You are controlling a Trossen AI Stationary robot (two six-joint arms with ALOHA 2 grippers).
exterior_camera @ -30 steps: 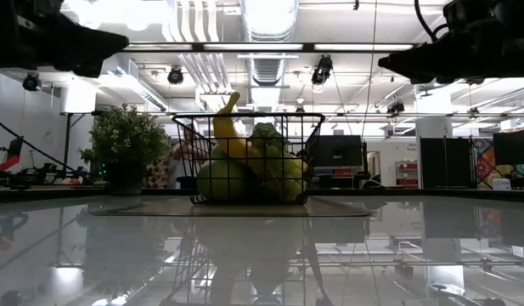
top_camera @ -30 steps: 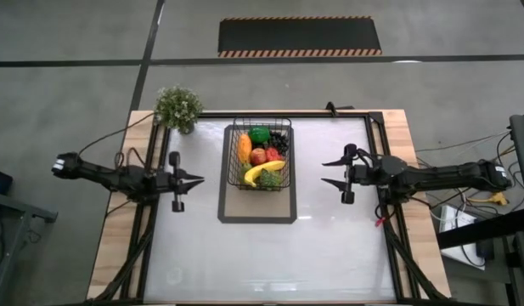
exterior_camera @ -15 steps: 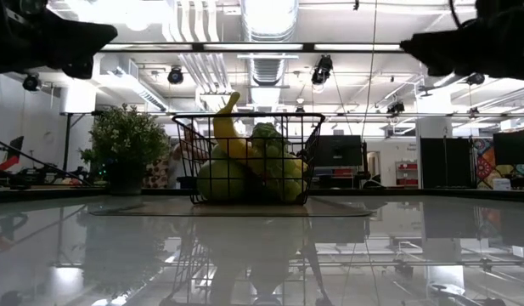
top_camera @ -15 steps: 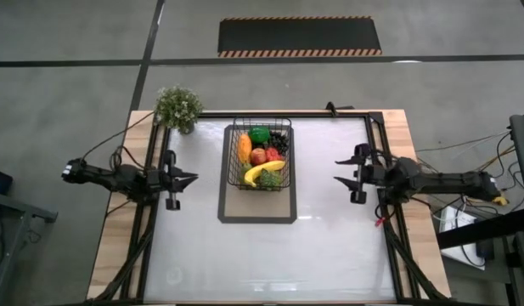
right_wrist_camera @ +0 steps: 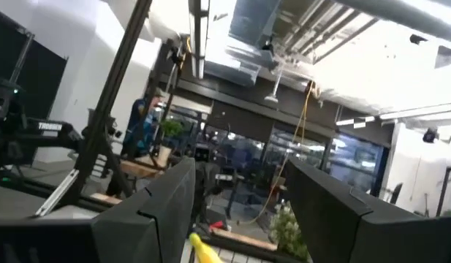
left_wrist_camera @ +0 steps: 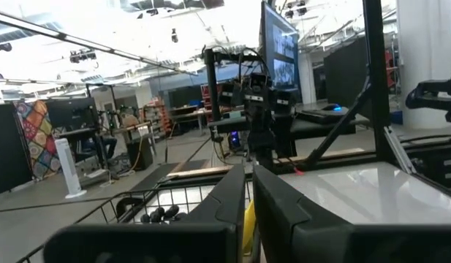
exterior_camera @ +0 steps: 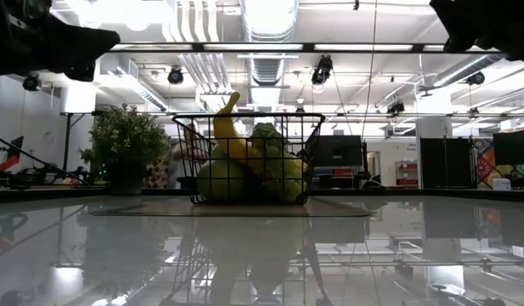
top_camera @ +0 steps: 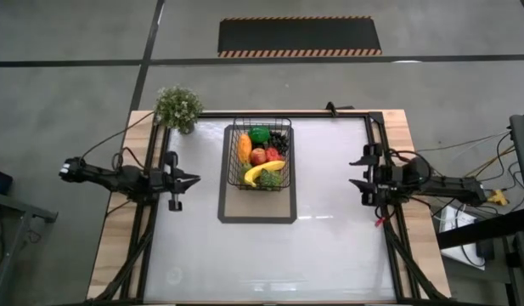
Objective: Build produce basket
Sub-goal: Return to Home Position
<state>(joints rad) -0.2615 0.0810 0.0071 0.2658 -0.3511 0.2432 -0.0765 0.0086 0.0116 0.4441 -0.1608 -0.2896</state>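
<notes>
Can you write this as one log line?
basket: holds produce | left gripper: shut, left of basket | right gripper: open, right of basket

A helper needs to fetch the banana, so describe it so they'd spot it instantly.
On the white table, a black wire basket sits on a dark-bordered mat. The banana lies at the basket's end away from the plant, the only long, curved yellow piece.

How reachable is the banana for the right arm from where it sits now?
Probably yes: the right gripper is open at the right edge of the table, only bare surface separates it from the basket, and the banana lies on top, uncovered.
</notes>
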